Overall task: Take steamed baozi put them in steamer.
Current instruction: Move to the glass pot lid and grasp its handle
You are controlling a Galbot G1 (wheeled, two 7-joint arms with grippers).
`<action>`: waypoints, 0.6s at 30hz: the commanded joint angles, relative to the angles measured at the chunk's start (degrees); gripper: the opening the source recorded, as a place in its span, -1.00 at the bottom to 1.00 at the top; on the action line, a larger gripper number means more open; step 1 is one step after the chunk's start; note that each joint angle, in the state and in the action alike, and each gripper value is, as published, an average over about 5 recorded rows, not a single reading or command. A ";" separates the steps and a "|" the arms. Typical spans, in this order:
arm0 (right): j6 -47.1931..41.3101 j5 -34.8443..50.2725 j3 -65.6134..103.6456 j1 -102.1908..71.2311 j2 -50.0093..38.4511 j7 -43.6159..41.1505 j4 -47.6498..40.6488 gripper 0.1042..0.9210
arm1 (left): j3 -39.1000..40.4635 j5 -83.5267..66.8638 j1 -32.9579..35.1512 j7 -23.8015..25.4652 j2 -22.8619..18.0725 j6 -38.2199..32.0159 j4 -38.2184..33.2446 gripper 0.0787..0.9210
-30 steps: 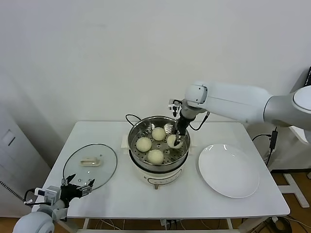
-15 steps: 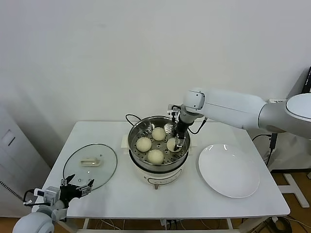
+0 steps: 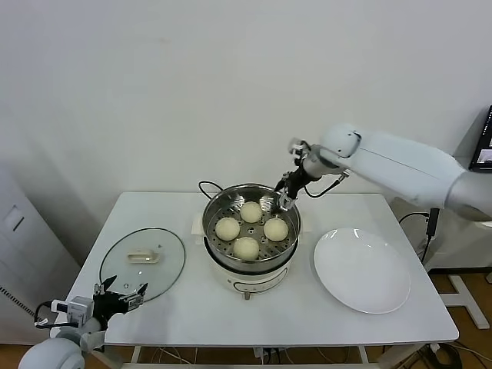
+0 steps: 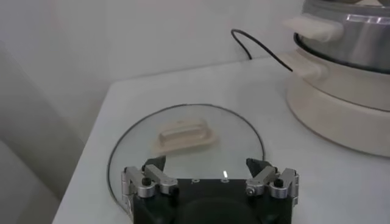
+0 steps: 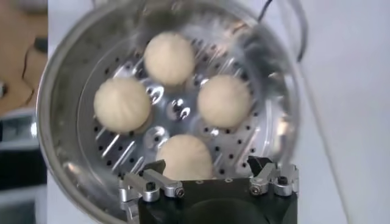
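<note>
With all four steamed baozi [image 3: 251, 226] sitting in the steamer [image 3: 251, 244], the right gripper [image 3: 284, 197] hangs above the basket's far right rim, jaws spread apart and holding nothing. Right wrist view confirms: the buns [image 5: 169, 57] lie in a ring on the perforated steel bottom, apart from each other, with that gripper's two fingers [image 5: 148, 182] open above the nearest bun and not touching it. Steamer stands mid-desk on its white pot base, a black cord [image 3: 206, 186] trailing behind it toward the wall. White plate [image 3: 361, 269] lies on the desk [image 3: 307, 315] just beside the steamer on the robot's right, nothing on it. Round glass lid [image 3: 142, 264] lies flat on the desk on the robot's left, well apart from the steamer, with its cream handle [image 4: 184, 134] facing up. Left gripper [image 3: 121, 295] is parked low at the near left corner of the desk, by the near edge of the lid, jaws released and gripping nothing; left wrist view shows both fingertips [image 4: 149, 176] wide apart over the lid's rim.
</note>
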 commanded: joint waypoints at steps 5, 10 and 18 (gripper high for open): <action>21.64 4.37 55.59 -41.91 -16.66 21.42 6.98 0.76 | -0.17 0.25 -0.52 -0.10 0.24 -0.14 -0.70 0.77; 28.93 -0.27 71.78 -58.44 -14.59 31.34 9.99 0.76 | 0.35 1.65 -1.21 0.01 -0.09 -1.30 -0.79 0.77; 31.16 -13.90 93.76 -80.59 -4.31 41.80 17.61 0.76 | 1.40 8.84 -0.97 0.06 -0.40 -5.69 -0.33 0.77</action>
